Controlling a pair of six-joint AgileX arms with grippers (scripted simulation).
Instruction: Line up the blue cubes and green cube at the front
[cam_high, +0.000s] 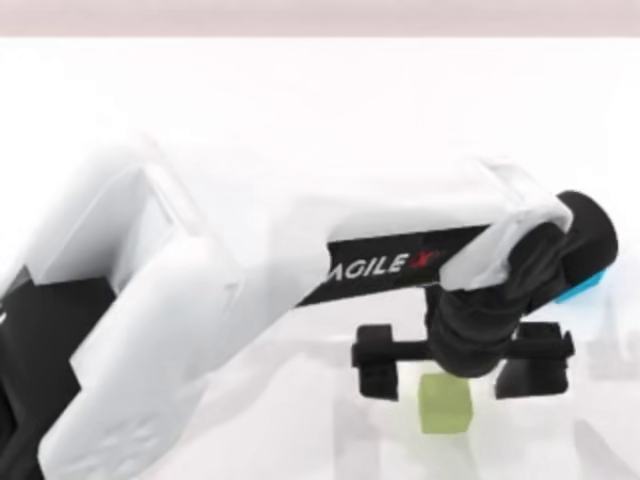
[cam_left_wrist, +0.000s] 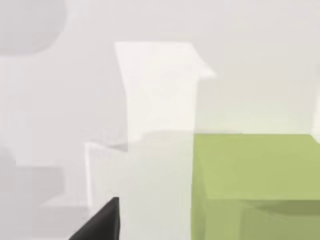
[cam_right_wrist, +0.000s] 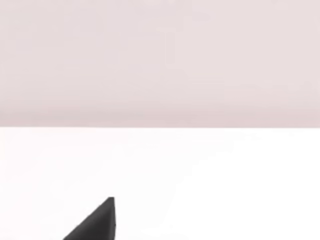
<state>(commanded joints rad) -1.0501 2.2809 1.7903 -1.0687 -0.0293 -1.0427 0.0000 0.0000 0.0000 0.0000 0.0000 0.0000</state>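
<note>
I have my left gripper (cam_high: 462, 362) hanging with its jaws spread wide, straddling the green cube (cam_high: 444, 404) without touching it; one blue cube (cam_high: 581, 288) peeks out from under the wrist, beyond the green cube and to its right. To grip well, I judge I should centre the fingers on the cube's opposite flat faces, then close. My right arm is out of the top view, its fingers' state unclear.

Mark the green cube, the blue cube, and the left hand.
green cube (cam_high: 444, 405): top view, its top face.
blue cube (cam_high: 583, 288): top view, the sliver showing past the wrist.
left hand (cam_high: 462, 372): top view, midway between its spread fingertips.
</note>
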